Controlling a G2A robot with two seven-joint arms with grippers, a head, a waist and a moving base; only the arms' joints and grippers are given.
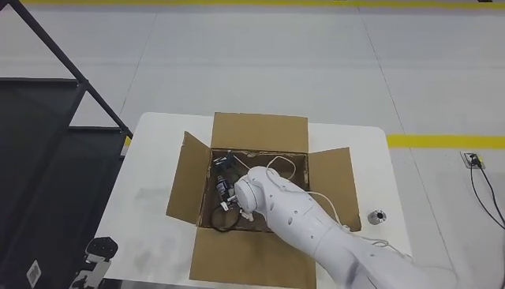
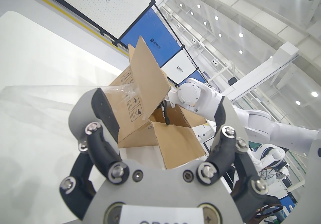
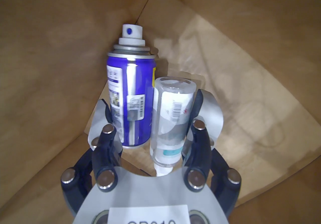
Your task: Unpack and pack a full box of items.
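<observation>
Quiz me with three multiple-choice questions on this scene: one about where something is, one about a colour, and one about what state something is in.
1. Where is the spray can?
A) on the table beside the box
B) inside the cardboard box
C) on the floor

2. What colour is the can's body?
A) red
B) blue
C) green

3. What state is the left gripper in?
A) open, holding nothing
B) shut on a bottle
C) shut on a box flap

Answers:
1 B: the right wrist view shows it lying between brown cardboard walls.
2 B: its body is plainly blue.
3 A: its fingers stand wide apart with nothing between them.
</observation>
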